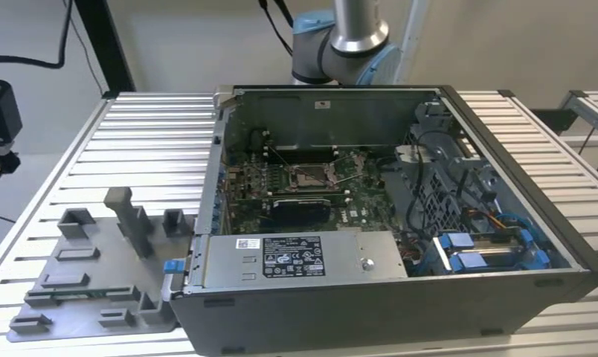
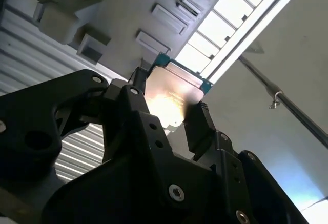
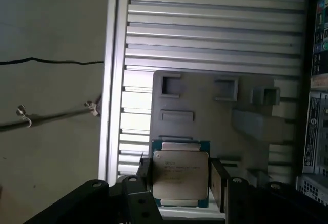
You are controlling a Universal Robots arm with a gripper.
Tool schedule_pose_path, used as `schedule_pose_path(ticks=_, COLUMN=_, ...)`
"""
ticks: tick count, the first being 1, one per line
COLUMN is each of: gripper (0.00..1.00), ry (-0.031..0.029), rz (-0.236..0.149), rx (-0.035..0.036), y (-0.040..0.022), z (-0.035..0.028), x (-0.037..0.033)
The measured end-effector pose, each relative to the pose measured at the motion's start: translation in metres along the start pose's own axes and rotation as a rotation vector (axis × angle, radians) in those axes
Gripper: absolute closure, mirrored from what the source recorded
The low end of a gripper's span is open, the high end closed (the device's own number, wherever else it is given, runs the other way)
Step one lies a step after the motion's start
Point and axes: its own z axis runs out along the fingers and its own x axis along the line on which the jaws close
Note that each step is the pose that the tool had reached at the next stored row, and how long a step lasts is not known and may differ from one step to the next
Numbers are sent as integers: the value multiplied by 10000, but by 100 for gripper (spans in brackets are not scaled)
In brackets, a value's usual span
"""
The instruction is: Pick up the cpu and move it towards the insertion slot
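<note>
Gripper (image 3: 182,188): the claw is pinching the cpu (image 3: 180,170) by two opposite edges, one black finger (image 3: 219,183) pressing on each side. In both wrist views the chip is sitting flat between the pads. Its pale metal lid is showing in the first wrist view, with a green board rim around it. In the second wrist view the gripper (image 2: 168,103) is holding the cpu (image 2: 171,93) at the fingertips (image 2: 200,124), with glare lying across the chip's face.

Behind the chip, the grey plastic tray (image 3: 205,101) is lying on the slatted metal table (image 3: 215,29). The chip is overlapping the tray edge next to the table's long rail. I cannot tell its height above the tray. Past the rail, the floor (image 3: 51,131) is showing with a thin black cable (image 3: 51,61) running across it.

In the exterior view the tray (image 1: 111,271) is resting on the table (image 1: 150,141) at the exterior view's left, just beside the open computer case (image 1: 378,312). The insertion slot (image 1: 307,176) is sitting inside the case on the motherboard, just above a plain black rectangle (image 1: 299,212). The cpu is staying outside the case, well apart from the slot. At the far side, the arm (image 1: 343,37) is rising behind the case.
</note>
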Motion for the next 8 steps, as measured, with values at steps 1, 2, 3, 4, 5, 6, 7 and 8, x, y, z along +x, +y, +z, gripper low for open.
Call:
schedule_pose_path(ticks=1, gripper=100, ry=1, rz=0, rx=0, y=1, z=-32, x=0)
schedule_pose_path(ticks=2, gripper=100, ry=2, rz=0, rx=0, y=2, z=-59, x=1)
schedule_pose_path(ticks=3, gripper=100, ry=2, rz=0, rx=0, y=3, z=-84, x=1)
schedule_pose_path(ticks=4, gripper=100, ry=0, rz=0, rx=-1, y=4, z=-109, x=2)
schedule_pose_path(ticks=5, gripper=100, ry=1, rz=0, rx=-2, y=5, z=-130, x=2)
schedule_pose_path(ticks=6, gripper=100, ry=2, rz=-1, rx=-2, y=5, z=-129, x=2)
schedule_pose_path(ticks=7, gripper=100, ry=3, rz=-1, rx=-1, y=5, z=-129, x=1)
schedule_pose_path(ticks=8, gripper=100, ry=4, rz=-1, rx=-2, y=5, z=-129, x=2)
